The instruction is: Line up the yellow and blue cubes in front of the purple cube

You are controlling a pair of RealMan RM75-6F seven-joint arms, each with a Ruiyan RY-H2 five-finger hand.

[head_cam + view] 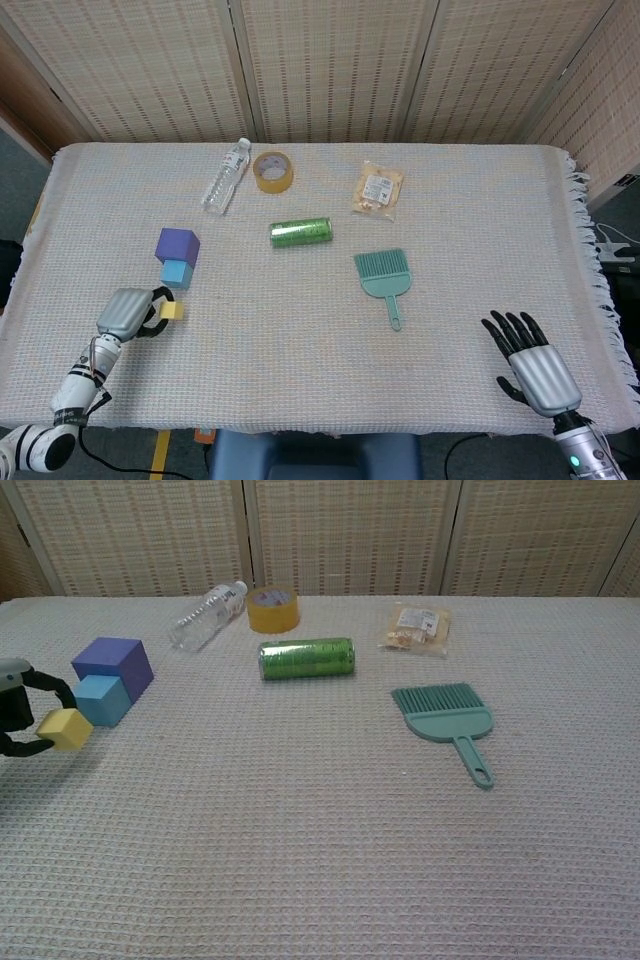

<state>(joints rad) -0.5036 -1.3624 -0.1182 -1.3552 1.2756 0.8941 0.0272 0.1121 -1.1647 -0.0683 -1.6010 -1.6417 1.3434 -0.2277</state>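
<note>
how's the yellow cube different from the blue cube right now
The small yellow foam cube is pinched in the left hand; the light blue foam cube rests free on the cloth. The yellow looks smaller. The blue touches the purple cube; the yellow sits nearer the camera. Both are plain-faced blocks.
</note>
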